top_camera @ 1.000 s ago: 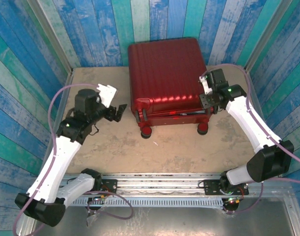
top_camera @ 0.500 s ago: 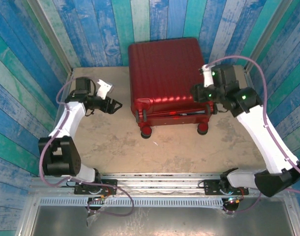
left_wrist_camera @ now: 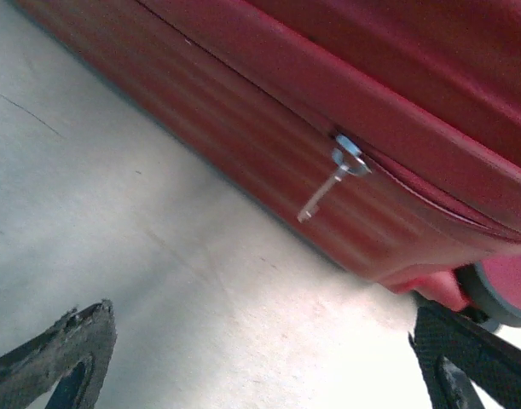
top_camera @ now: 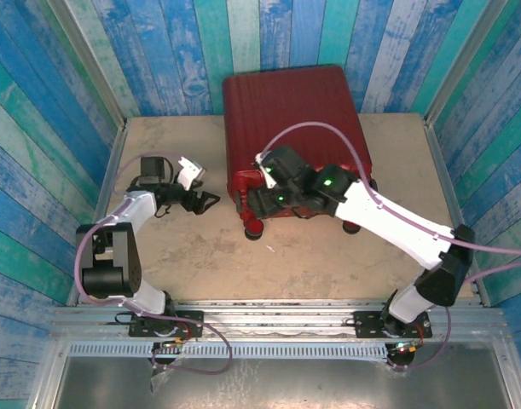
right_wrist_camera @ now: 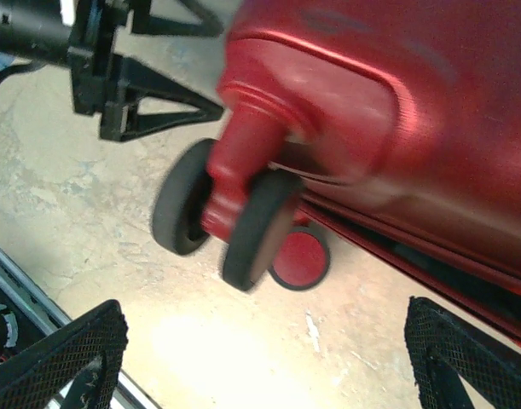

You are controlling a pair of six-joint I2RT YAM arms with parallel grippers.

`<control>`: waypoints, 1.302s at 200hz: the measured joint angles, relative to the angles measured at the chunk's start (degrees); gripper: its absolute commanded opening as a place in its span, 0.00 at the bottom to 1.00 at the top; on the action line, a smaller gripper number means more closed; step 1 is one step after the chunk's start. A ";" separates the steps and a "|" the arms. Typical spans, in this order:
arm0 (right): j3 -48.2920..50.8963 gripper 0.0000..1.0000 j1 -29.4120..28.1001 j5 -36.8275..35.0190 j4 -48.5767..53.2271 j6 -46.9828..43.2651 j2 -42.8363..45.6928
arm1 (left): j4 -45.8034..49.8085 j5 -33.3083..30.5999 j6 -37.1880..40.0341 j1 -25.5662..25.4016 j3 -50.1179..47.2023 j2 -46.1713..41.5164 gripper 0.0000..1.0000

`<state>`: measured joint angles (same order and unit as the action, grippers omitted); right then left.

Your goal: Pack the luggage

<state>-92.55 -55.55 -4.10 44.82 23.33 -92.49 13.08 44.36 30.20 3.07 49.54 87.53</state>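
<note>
The suitcase lies flat on the far middle of the surface. Its shells are together, its long axis runs away from the arms, and its wheels are at the near end. Both tools stand at its near-left corner. The left tool sits just beside that corner without touching it, fingers spread wide and empty. Ahead of it the zip pull hangs from the seam on the suitcase's left side. The right tool, its arm slung across the near end, is also spread wide and holding nothing, with the corner wheels just ahead between its fingers. The left tool looks better lined up for the zip, whose seam follows the long axis.
</note>
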 measured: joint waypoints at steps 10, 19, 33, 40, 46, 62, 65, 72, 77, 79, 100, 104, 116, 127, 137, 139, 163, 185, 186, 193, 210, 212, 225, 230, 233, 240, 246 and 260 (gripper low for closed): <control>-1.55 0.89 -1.22 -0.37 -0.26 0.83 -2.25 | -2.12 0.11 -1.16 0.26 0.07 0.15 0.93; -3.08 0.88 -2.10 -0.74 -0.26 1.44 -4.04 | -3.69 0.57 -2.05 0.59 0.11 0.31 0.93; -5.75 0.87 -3.06 -1.66 0.13 2.54 -6.99 | -5.64 1.40 -3.04 1.36 0.11 0.59 0.93; -6.95 0.87 -3.43 -2.19 0.33 2.95 -8.26 | -6.43 1.84 -3.28 1.70 0.11 0.79 0.93; -7.80 0.87 -3.65 -2.82 0.61 3.34 -9.25 | -6.99 2.23 -3.34 1.88 0.11 1.05 0.95; -9.44 0.85 -3.74 -4.76 1.53 4.26 -11.37 | -8.28 2.97 -3.89 2.25 0.11 2.08 0.97; -9.66 0.85 -3.74 -5.14 1.66 4.39 -11.65 | -8.68 3.04 -3.93 2.29 0.09 2.36 0.97; -10.01 0.84 -3.74 -5.95 1.90 4.66 -12.33 | -9.68 3.17 -4.59 2.29 -0.07 2.73 0.94; -10.25 0.83 -3.72 -6.64 2.19 4.96 -12.76 | -10.60 3.17 -5.29 2.29 -0.37 2.84 0.93; -10.32 0.83 -3.69 -6.88 2.27 5.03 -12.96 | -10.99 3.15 -5.38 2.29 -0.55 2.84 0.93; -10.91 0.80 -3.69 -9.68 2.75 6.14 -14.53 | -15.50 1.84 -8.22 2.23 -2.75 2.84 0.93; -10.99 0.80 -3.69 -10.16 2.75 6.36 -14.88 | -16.20 1.29 -9.01 2.25 -3.21 2.84 0.93; -11.39 0.78 -3.69 -11.74 2.78 6.91 -15.89 | -17.77 -0.13 -11.10 2.25 -3.93 2.84 0.93; -11.80 0.75 -3.69 -12.87 2.89 7.19 -16.81 | -18.78 -1.01 -12.90 2.25 -3.93 2.84 0.93; -12.35 0.72 -3.69 -13.62 3.52 7.23 -17.64 | -19.19 -0.96 -13.51 2.25 -3.63 2.84 0.93; -12.52 0.71 -3.69 -13.81 3.72 7.32 -17.86 | -19.28 -0.92 -13.51 2.25 -3.58 2.84 0.93; -13.64 0.47 -4.13 -15.67 4.92 6.47 -19.45 | -19.89 0.59 -12.90 2.27 -3.69 2.80 0.95; -13.73 0.24 -4.31 -19.41 6.69 9.60 -19.63 | -19.34 3.06 -11.06 2.27 -4.00 2.73 0.94; -13.73 0.23 -4.31 -19.47 6.73 9.60 -19.63 | -19.32 3.21 -10.93 2.27 -4.00 2.73 0.94; -13.86 0.19 -4.17 -20.17 7.26 8.81 -19.32 | -18.71 4.17 -10.25 2.27 -4.00 2.62 0.94; -13.90 0.16 -3.87 -20.72 7.80 6.36 -18.71 | -17.25 6.25 -8.17 2.21 -4.20 1.25 0.93; -13.90 0.16 -3.87 -20.79 7.82 6.14 -18.67 | -16.96 6.51 -7.72 2.10 -4.28 0.90 0.93; -13.90 0.15 -3.80 -20.94 8.11 4.46 -18.47 | -14.75 7.30 -4.90 1.25 -4.61 -1.70 0.92; -13.90 0.14 -3.69 -20.90 8.26 3.89 -18.40 | -13.88 7.54 -3.80 0.63 -4.61 -2.69 0.91; -13.90 0.14 -3.63 -20.83 8.33 3.56 -18.32 | -13.31 7.67 -2.95 0.00 -4.61 -3.32 0.91; -13.90 0.12 -3.50 -20.63 8.50 2.89 -18.10 | -12.31 7.93 -1.44 -1.20 -4.61 -4.50 0.90; -13.90 0.11 -3.37 -20.44 8.68 2.38 -17.90 | -11.19 8.44 -0.11 -2.40 -4.61 -5.55 0.88; -13.90 0.09 -3.10 -20.02 9.03 1.11 -17.35 | -9.18 9.70 2.38 -4.46 -4.55 -6.64 0.82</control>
<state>-106.45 -58.65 -24.12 53.84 24.45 -109.84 3.90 54.06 32.58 -1.39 44.99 80.88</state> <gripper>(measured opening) 0.501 0.861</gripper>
